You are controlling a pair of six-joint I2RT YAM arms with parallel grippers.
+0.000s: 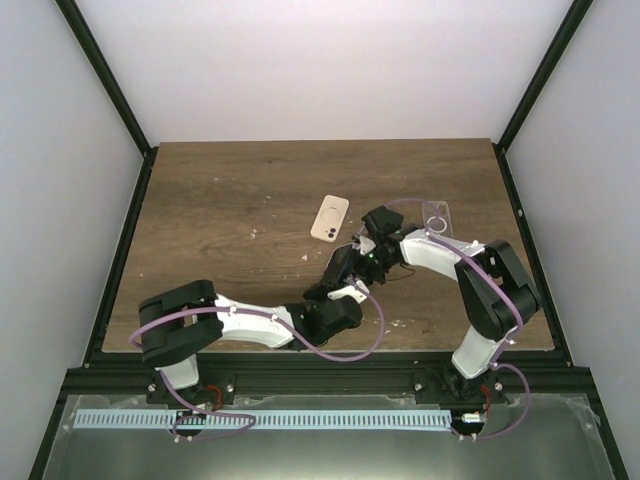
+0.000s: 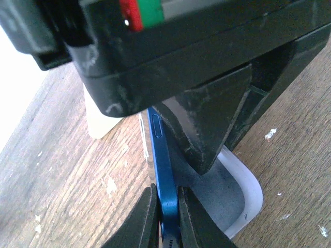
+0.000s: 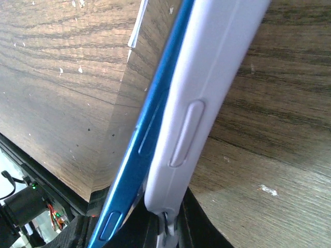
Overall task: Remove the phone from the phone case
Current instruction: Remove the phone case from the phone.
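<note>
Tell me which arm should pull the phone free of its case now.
Left. The left fingers are shut on the blue phone edge-on, while the right fingers clamp the pale case, so right likely just anchors.

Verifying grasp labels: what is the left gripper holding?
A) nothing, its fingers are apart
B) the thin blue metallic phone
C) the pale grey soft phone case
B: the left gripper pinches the thin blue metallic phone by its edge, beside the pale grey soft phone case.
</note>
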